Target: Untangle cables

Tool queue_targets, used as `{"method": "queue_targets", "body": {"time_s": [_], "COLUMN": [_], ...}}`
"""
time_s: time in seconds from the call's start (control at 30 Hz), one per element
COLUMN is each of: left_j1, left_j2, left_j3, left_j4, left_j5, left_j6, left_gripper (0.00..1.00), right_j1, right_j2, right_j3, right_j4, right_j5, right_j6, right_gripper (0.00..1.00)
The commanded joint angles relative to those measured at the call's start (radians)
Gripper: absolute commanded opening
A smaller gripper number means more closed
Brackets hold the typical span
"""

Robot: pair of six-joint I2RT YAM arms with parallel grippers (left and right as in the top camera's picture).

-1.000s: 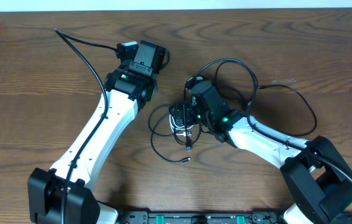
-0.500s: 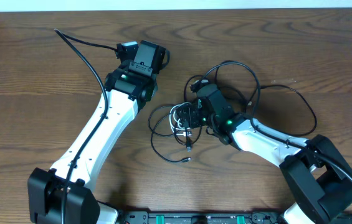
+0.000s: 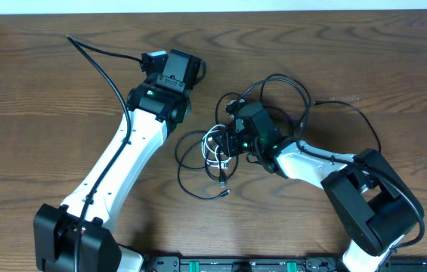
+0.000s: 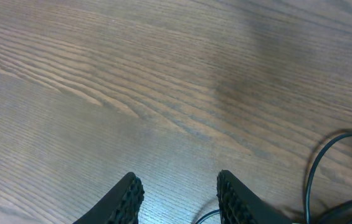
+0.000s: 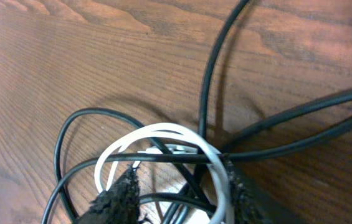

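Nearest robot base, thin black cord [image 3: 186, 180] trails its plug end across brown wood-grain table [image 3: 47, 98]. Its loops, knotted w/ thinner white cord [image 5: 163, 129], lie mid-table btwn right gripper [image 5: 177, 193] fingers. Jaws partly apart round the loops, can't tell if pinching. Farther back, left gripper [image 4: 179, 196] partly open, holding nothing, above bare wood.
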State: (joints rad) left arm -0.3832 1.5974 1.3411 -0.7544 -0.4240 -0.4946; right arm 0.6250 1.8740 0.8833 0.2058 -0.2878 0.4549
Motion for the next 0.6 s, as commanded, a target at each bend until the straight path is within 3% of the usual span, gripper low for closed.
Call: {"method": "queue_targets", "body": {"time_s": [0.0, 0.37, 0.57], "left_j1": [0.003, 0.003, 0.003], "left_j2": [0.01, 0.01, 0.01], "left_j3": [0.0, 0.0, 0.0], "left_j4": [-0.004, 0.001, 0.008], "left_j5": [-0.003, -0.003, -0.003], "left_j6": [-0.005, -0.005, -0.005], "left_gripper": [0.4, 0.41, 0.45], "right_j1": [-0.012, -0.043, -0.043], "right_j2": [-0.032, -0.166, -0.236], "right_j3": [-0.008, -0.008, -0.008], "right_j4": [-0.015, -0.119, -0.205], "right_j5": [-0.033, 0.022, 0.021], "right_j6": [-0.007, -0.008, -0.007], "right_gripper": [0.35, 0.34, 0.28]}}
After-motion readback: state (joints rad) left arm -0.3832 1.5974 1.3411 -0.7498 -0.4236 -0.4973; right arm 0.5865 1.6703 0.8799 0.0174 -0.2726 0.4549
